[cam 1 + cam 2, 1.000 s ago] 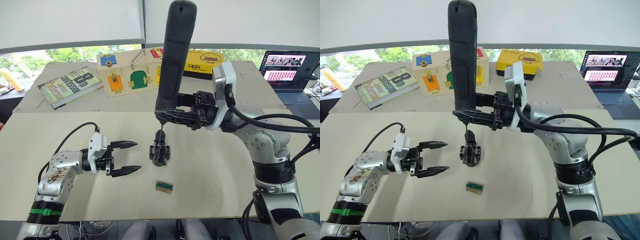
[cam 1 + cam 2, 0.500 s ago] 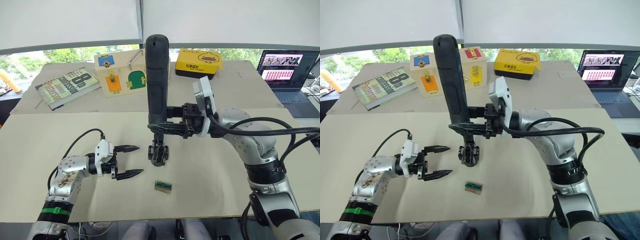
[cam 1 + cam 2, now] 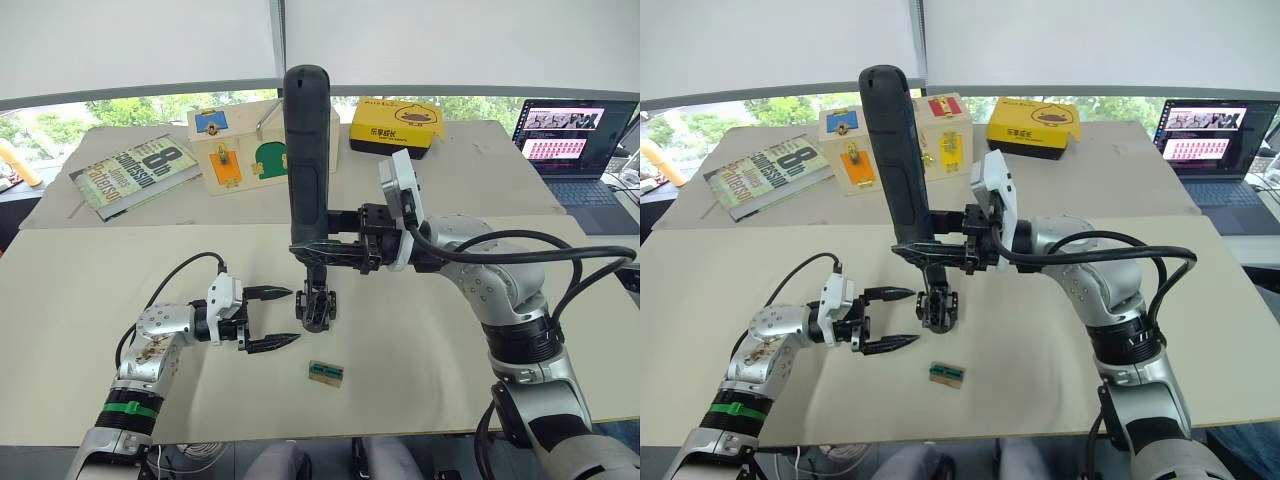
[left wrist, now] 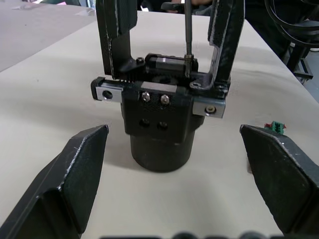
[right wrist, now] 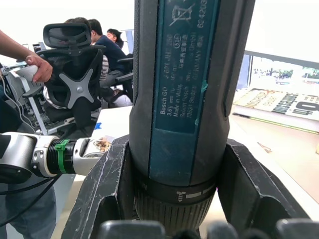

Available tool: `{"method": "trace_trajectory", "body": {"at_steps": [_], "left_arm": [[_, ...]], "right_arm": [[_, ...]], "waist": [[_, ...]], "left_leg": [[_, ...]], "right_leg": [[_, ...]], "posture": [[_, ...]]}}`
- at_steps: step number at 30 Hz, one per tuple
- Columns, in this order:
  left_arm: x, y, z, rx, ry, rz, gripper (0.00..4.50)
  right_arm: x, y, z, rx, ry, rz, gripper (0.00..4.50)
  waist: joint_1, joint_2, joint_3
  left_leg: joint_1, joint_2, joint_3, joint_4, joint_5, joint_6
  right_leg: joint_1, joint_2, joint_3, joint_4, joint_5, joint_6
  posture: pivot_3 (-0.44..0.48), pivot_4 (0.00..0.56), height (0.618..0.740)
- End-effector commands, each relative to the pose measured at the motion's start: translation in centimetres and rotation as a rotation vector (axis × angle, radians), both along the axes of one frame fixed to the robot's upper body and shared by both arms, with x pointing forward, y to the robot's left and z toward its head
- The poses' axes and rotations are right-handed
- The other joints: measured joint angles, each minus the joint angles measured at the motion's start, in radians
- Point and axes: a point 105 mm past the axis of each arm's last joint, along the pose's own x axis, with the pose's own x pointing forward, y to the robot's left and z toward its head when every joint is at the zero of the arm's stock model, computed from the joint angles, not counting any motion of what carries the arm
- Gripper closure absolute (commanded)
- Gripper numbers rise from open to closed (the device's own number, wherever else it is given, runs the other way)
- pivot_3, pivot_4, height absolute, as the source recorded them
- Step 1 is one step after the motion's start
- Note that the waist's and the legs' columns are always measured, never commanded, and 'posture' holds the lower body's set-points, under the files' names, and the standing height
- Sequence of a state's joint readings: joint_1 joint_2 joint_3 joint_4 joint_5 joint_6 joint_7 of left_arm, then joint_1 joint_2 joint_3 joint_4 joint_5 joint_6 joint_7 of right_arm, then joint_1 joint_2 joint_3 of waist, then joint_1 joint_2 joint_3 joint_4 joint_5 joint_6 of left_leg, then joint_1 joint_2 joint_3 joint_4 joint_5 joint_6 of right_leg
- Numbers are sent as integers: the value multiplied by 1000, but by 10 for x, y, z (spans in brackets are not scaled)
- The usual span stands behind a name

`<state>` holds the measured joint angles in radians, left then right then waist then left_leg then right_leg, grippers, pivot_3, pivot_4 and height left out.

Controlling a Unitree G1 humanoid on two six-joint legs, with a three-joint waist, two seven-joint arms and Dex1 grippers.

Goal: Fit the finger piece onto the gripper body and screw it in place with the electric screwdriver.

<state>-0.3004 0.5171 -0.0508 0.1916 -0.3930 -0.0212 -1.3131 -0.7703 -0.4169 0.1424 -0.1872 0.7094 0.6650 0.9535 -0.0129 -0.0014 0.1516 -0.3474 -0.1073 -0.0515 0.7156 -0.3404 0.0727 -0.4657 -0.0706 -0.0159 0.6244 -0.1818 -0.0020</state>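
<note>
The gripper body (image 3: 315,305) stands on the beige table near its middle. A black finger piece (image 4: 225,40) stands upright on it, with a second black finger (image 4: 115,35) at the other side. My right gripper (image 3: 325,250) is shut on the lower end of the electric screwdriver (image 3: 308,150), held upright directly above the body. Its thin bit (image 4: 187,35) comes down onto the body's top beside the finger piece. My left gripper (image 3: 294,315) is open just left of the body a little above the table. Its fingers (image 4: 75,174) flank the body without touching it.
A small green-and-tan block (image 3: 327,373) lies in front of the body. At the back are a book (image 3: 130,170), a wooden toy box (image 3: 250,150), a yellow box (image 3: 398,125) and a laptop (image 3: 570,140). People sit on office chairs (image 5: 75,74) off to my left.
My left gripper has slid right, close up to the gripper body, staying open. The screwdriver has come down and a little left, its bit now on the body.
</note>
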Motion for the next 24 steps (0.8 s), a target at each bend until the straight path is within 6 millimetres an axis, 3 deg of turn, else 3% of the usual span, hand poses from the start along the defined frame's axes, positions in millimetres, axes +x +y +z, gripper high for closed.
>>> {"method": "trace_trajectory", "body": {"at_steps": [1,24], "left_arm": [[0,-5,8,-11,-27,-14,0],[-5,-11,13,-5,-18,-12,0]], "right_arm": [[-9,1,22,49,-73,30,2588],[-11,4,14,38,-61,31,2588]], "waist": [[0,0,0],[0,0,0]], "left_leg": [[0,0,0,0,0,0],[-1,0,0,0,0,0]], "right_leg": [[0,0,0,0,0,0],[-1,0,0,1,0,0]], "posture": [[0,150,740],[0,150,740]]}}
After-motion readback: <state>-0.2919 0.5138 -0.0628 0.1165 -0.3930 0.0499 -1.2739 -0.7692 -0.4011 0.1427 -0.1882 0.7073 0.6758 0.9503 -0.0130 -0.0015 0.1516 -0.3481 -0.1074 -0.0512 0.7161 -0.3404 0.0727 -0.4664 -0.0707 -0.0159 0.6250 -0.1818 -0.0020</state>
